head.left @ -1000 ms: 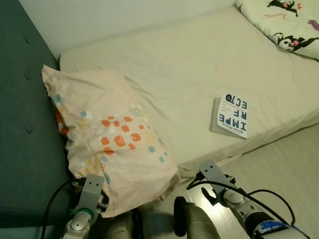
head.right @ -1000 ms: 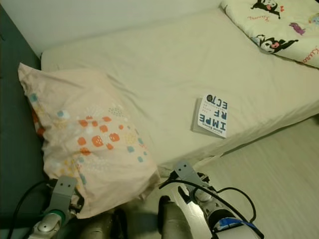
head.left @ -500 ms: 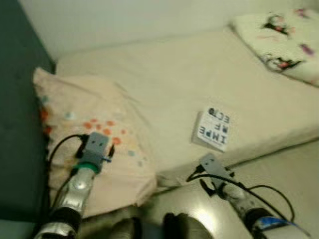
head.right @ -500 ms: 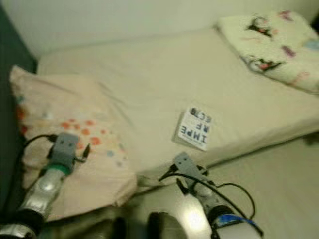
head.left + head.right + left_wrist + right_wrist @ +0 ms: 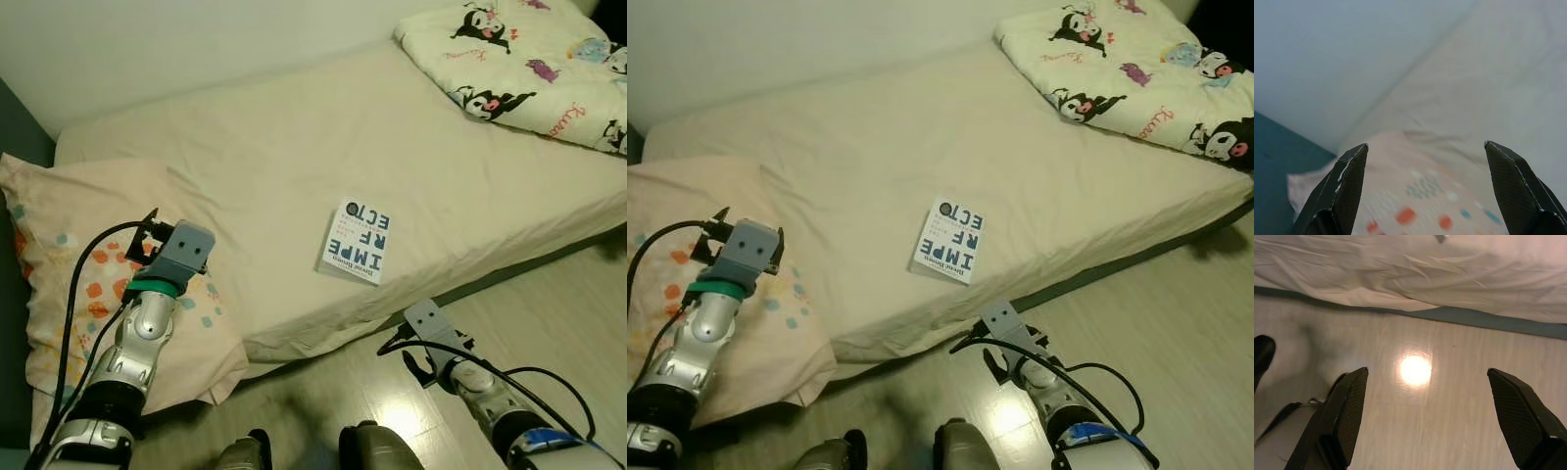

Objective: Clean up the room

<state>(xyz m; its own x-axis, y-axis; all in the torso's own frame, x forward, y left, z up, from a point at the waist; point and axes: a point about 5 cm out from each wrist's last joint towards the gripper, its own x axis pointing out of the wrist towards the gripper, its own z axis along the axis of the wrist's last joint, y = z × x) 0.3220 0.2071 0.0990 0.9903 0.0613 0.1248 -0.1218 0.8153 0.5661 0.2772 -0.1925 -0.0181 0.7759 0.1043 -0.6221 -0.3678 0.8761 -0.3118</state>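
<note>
Left claw (image 5: 147,227) wide open and empty over the pillow (image 5: 59,245)
Right claw (image 5: 1425,421) gapes empty near the floor; a shallow pinch could just drag the sheet.

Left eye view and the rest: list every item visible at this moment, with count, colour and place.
Mattress: one, cream sheet, on a low teal bed frame against the wall.
Pillow: one, peach with orange and teal spots, at the mattress's left end, its lower edge hanging over the side.
Book: one, white cover with dark blue letters, flat near the mattress's front edge.
Blanket: one, cream with cartoon prints, at the mattress's far right.
Floor: pale wood, in front of the mattress.
Left gripper: fingers open, raised over the pillow.
Right gripper: fingers open, low over the floor by the mattress edge.
</note>
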